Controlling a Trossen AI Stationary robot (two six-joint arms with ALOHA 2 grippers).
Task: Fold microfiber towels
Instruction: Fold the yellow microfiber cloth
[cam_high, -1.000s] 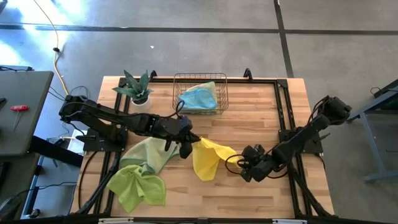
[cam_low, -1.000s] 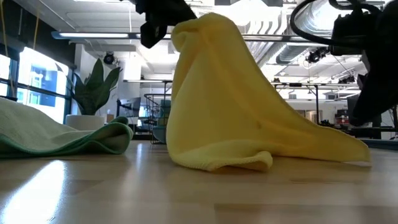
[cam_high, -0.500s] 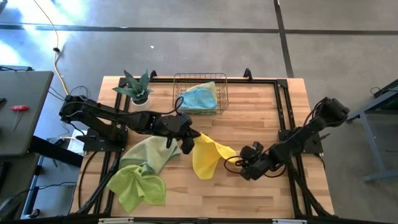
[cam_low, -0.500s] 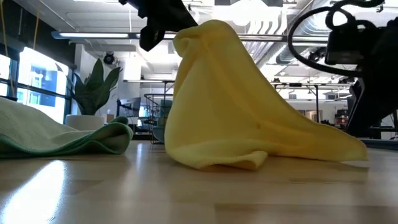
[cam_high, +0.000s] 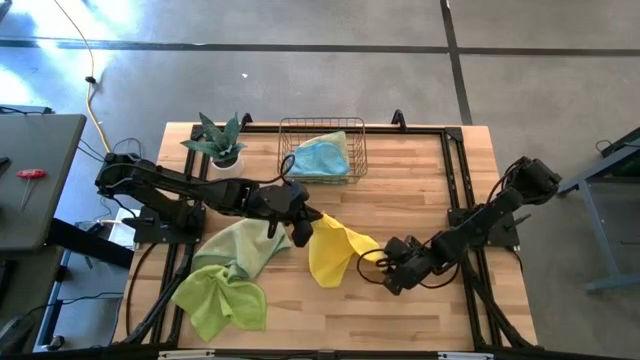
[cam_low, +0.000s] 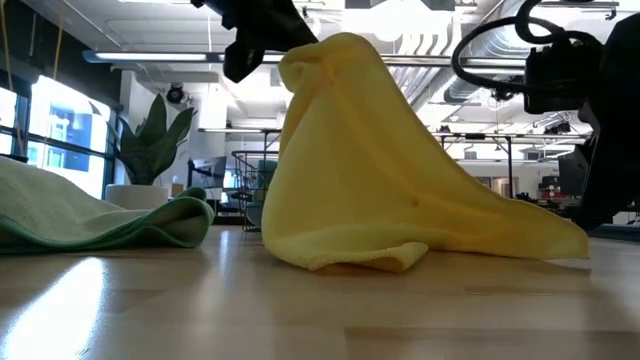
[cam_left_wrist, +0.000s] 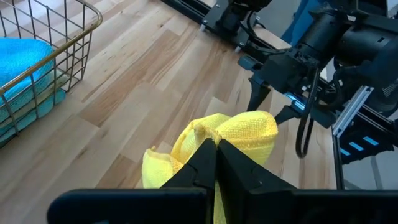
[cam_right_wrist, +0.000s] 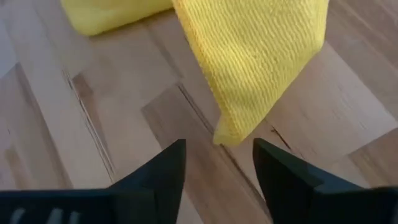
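Observation:
A yellow towel (cam_high: 335, 255) stands in a peak near the table's middle, raised by my left gripper (cam_high: 305, 222), which is shut on its top. Its lower edge (cam_low: 340, 260) and right-hand corner (cam_right_wrist: 227, 134) lie on the wood. My right gripper (cam_right_wrist: 217, 165) is open just short of that corner, one finger on each side of it, touching nothing. It also shows, open, in the left wrist view (cam_left_wrist: 267, 99). A pale sage green towel (cam_high: 240, 245) and a lime green towel (cam_high: 220, 300) lie crumpled at the near left. My left gripper pinches a gathered fold at the yellow towel's raised end (cam_left_wrist: 208, 132) between its two fingers; several layers are bunched there. The fingers come slanting down from the table's left. The towel drapes from them like a tent, its lower part resting on the table.
A wire basket (cam_high: 300, 128) at the far middle holds a light blue towel (cam_high: 322, 155). A potted plant (cam_high: 215, 140) stands at the far left. Bare wood lies between the yellow towel and the basket, and along the near edge.
My right gripper has turned a little and its fingertips have edged toward the yellow towel's right corner. My left gripper has kept the towel's top raised in the same place.

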